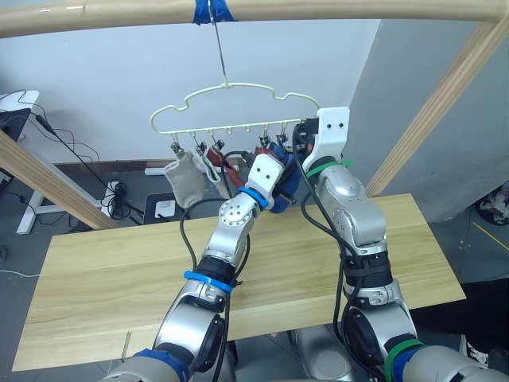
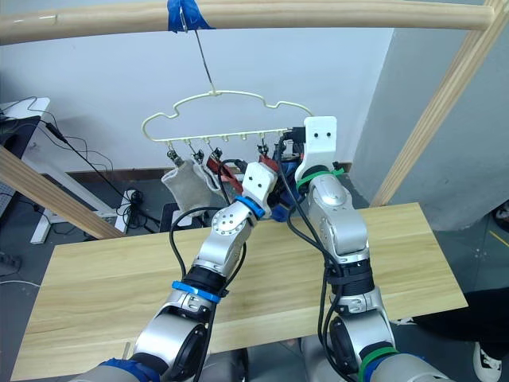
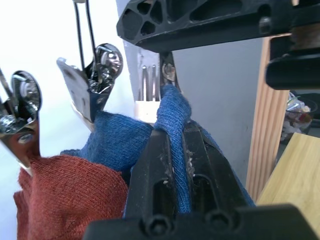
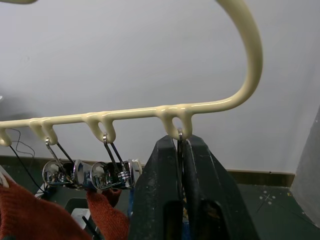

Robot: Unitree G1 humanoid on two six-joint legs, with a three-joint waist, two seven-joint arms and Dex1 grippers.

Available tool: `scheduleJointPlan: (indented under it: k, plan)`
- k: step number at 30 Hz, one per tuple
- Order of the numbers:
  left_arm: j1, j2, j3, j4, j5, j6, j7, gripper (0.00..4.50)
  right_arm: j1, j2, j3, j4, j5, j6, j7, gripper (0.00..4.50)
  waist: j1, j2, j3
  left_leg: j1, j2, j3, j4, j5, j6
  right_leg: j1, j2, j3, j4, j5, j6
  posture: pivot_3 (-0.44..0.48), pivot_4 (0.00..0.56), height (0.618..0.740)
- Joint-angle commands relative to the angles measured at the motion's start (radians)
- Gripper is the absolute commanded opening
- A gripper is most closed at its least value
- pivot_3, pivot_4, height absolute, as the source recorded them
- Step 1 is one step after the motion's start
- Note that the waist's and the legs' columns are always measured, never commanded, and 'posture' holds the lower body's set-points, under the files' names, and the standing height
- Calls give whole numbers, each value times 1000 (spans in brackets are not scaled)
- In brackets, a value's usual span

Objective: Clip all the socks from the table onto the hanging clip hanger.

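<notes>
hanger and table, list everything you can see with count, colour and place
clip hanger: one, pale yellow, hooked on the top pole
grey socks: light grey, clipped at the hanger's left; count unclear
rust-red socks: rust-red, clipped mid-hanger; count unclear
blue socks: two, blue, at the two rightmost clips
table: one, light wood, below the hanger
left gripper: shut on the rightmost blue sock
right gripper: shut on the rightmost clip

White wall [image 1: 95,72], grey floor [image 1: 24,247] with cables [image 1: 71,151], wooden poles [image 1: 429,119].
</notes>
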Motion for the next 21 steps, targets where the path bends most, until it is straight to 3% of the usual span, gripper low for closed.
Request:
scheduleJointPlan:
  k: [1,4,7,10,14,18,21]
  plan:
    - [-31,-7,14,-12,-1,-25,12,0,-5,0,5,-48,5,2,-5,1114,0,0,0,0,0,0,0,0,0,0,0,0,0,0,0,-240,183,740]
    - [-31,-11,21,-11,-13,-20,6,0,0,-1,2,-66,8,16,-5,2314,0,0,0,0,0,0,0,0,0,0,0,0,0,0,0,-243,183,740]
    - [-24,-3,23,-17,-23,39,-14,843,19,-12,2,-124,19,46,9,3421,0,0,0,0,0,0,0,0,0,0,0,0,0,0,0,-242,183,740]
    - [13,41,-5,-65,-35,80,-120,1759,68,-65,18,-231,44,113,70,4478,0,0,0,0,0,0,0,0,0,0,0,0,0,0,0,-243,179,740]
    - [87,137,-43,-172,-53,155,-268,2994,133,-190,48,-368,99,212,196,4500,-3,0,0,0,0,0,0,0,0,0,0,0,0,0,0,-242,173,740]
    - [198,307,-55,-369,-103,233,-454,4254,185,-410,45,-465,194,274,410,4500,-5,0,0,0,0,0,0,0,0,0,0,0,0,0,0,-230,164,740]
    - [249,401,-32,-480,-159,301,-533,4455,200,-526,48,-468,232,250,521,4500,-2,0,0,1,1,0,0,0,0,0,0,0,1,-1,2,-218,155,740]
